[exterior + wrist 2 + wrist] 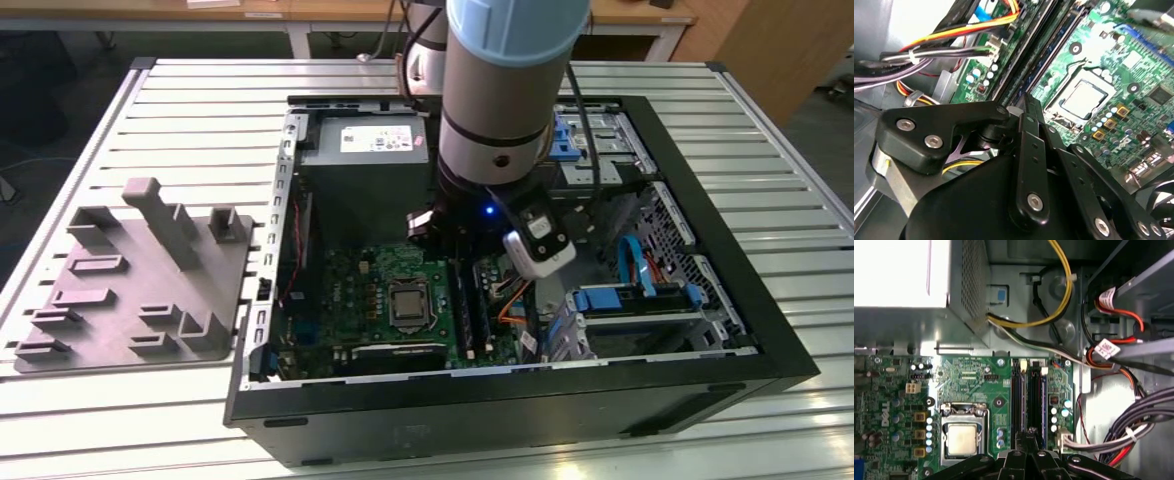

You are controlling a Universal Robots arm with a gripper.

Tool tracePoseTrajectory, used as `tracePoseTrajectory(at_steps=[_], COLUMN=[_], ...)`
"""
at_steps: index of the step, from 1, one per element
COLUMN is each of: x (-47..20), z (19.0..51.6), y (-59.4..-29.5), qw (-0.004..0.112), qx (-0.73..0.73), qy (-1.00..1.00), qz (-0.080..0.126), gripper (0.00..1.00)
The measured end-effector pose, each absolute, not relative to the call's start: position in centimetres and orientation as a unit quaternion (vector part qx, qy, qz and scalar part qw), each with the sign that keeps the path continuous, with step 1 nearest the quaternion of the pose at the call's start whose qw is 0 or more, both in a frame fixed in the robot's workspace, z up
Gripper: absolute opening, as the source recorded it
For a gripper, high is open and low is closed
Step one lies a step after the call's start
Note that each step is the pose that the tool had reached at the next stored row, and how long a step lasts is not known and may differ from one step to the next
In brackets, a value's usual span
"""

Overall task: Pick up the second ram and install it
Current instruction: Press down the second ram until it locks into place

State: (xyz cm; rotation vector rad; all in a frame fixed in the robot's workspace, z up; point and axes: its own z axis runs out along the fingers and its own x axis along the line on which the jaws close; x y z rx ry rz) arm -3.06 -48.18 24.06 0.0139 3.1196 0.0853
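My gripper point(1027, 436) hangs inside the open computer case point(507, 400), right over the long black memory slots point(1021, 395) of the green motherboard point(969, 385). Its black fingers point(1029, 120) are pressed together, tips just above the slots, with nothing visible between them. A narrow blue ram stick point(1043, 400) stands on edge in the slot nearest the cables. I cannot tell whether the fingertips touch it. In the exterior view the arm's wrist point(494, 130) covers most of the gripper point(447, 235), above the slots point(467, 300).
The processor socket point(963, 437) lies beside the slots. The grey power supply point(363, 150) fills the case's far end. Bundled cables point(1114, 435) and blue-tabbed drive bays point(627, 295) crowd the exterior view's right. A grey moulded fixture point(134, 275) rests on the slatted table point(200, 100).
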Motion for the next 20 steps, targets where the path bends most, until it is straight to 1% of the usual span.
tracePoseTrajectory(at_steps=[20], x=[-3.1], z=[24.0], y=[-45.3], qw=[0.01], qx=[0.005], qy=[1.0], qz=[0.027], gripper=[0.1])
